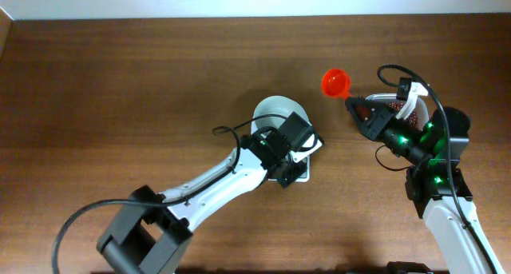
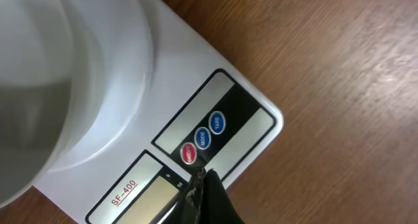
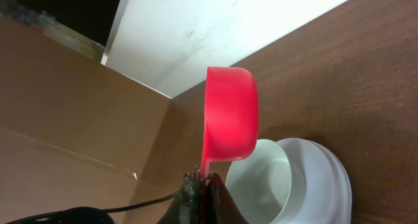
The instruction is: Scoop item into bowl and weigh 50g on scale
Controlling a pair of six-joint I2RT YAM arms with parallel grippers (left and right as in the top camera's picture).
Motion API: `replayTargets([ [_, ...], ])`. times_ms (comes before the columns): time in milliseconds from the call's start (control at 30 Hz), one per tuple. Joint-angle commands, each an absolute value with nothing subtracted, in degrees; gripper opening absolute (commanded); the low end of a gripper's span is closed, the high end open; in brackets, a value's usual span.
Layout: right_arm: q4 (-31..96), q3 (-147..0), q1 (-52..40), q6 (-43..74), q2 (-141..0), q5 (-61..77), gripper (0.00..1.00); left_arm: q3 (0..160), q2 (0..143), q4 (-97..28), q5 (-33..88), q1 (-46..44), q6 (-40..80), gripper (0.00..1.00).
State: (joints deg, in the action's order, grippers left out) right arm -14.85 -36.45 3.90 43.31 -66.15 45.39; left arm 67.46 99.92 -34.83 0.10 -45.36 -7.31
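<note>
The white bowl [image 1: 277,113] stands on the white scale [image 1: 313,146] at mid-table and looks empty in the right wrist view [image 3: 261,185]. My left gripper [image 1: 294,150] is shut and empty. In the left wrist view its tip [image 2: 202,176] sits at the scale's [image 2: 196,74] red button, next to the blank display [image 2: 153,199] and below the bowl [image 2: 59,87]. My right gripper [image 1: 357,110] is shut on the handle of a red scoop [image 1: 335,82], held in the air right of the bowl; the scoop [image 3: 228,113] looks empty. Reddish beans [image 1: 394,106] show partly behind the right arm.
A clear tub [image 1: 407,106] holding the beans is mostly hidden under the right arm at the right. A brown cardboard wall [image 3: 65,100] stands at the table's left end and a white wall beyond its far edge. Bare wooden table lies left and in front.
</note>
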Motion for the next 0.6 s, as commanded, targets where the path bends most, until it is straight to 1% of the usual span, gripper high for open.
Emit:
replayTargets([
  [0,-15.0,-37.1,4.3,42.4,-65.1,45.9,0.04,68.3,102.6,-34.4,-2.8,-45.6,-3.8,0.00],
  [567,-14.7,-37.1,4.3,42.2,-65.1,45.9,0.04,68.3,107.4,-33.0,-3.7,-45.6,-3.0,0.00],
])
